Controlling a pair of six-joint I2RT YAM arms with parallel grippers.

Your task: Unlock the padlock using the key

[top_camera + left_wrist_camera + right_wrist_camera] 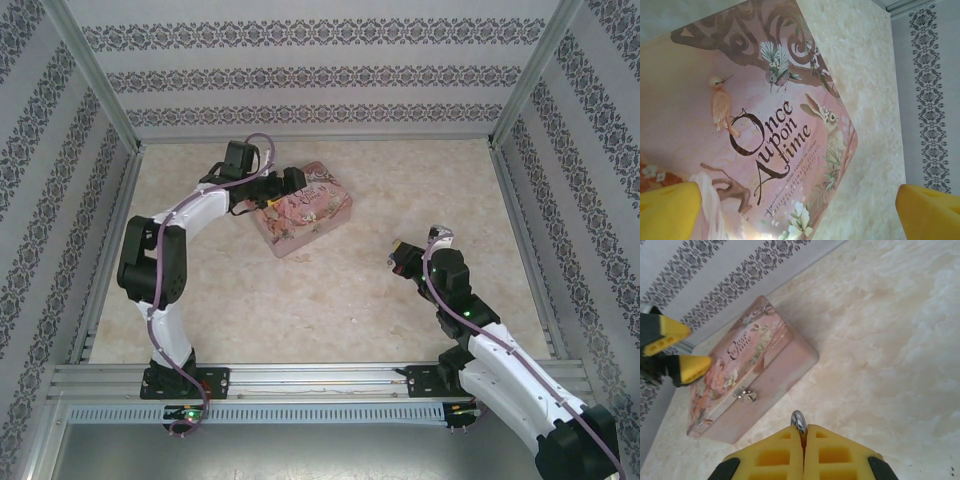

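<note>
A silvery metal loop [798,421], which looks like the key's bow, sticks out between the tips of my right gripper [803,434]; the jaws are pressed shut on it and hide the rest. That gripper [398,256] hovers over the table to the right of the pink tin [305,212]. My left gripper [800,212] hangs wide open just above the tin's lid [765,125], which reads "Once upon a time"; its yellow fingers [689,367] show at the tin's far end.
The tin's front wall carries a small silver clasp [746,395], with nothing hanging on it. Patterned walls [320,75] and metal rails close in the beige table [330,300] at the back and both sides.
</note>
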